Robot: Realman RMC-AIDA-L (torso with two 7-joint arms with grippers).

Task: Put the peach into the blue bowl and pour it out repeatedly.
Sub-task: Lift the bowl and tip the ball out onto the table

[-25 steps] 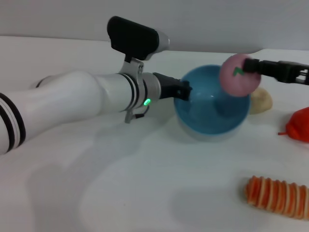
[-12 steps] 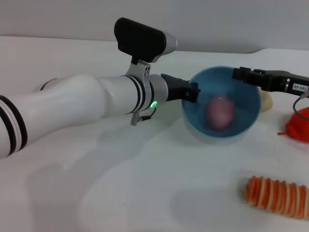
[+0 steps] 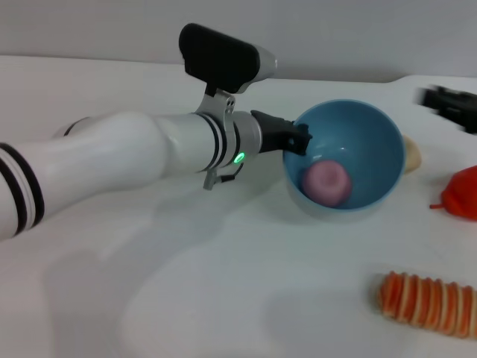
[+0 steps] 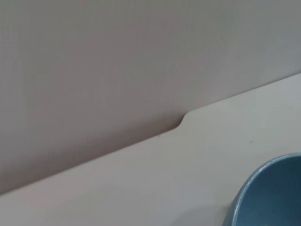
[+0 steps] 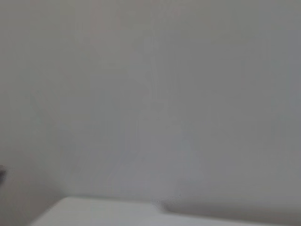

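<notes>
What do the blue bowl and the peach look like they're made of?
Blue bowl: likely plastic; smooth, even light blue, soft sheen, thin rim pinched by the left end effector.
Peach, lying inside the bowl: looks like a moulded fake fruit, plastic or foam; uniform matte pink-mauve with no fuzz visible. Can't tell which.

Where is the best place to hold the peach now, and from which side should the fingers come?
Probably across its round sides, coming in through the open mouth of the blue bowl. The peach lies low inside; the bowl's wall blocks other approaches, and the left gripper holds the rim.
</notes>
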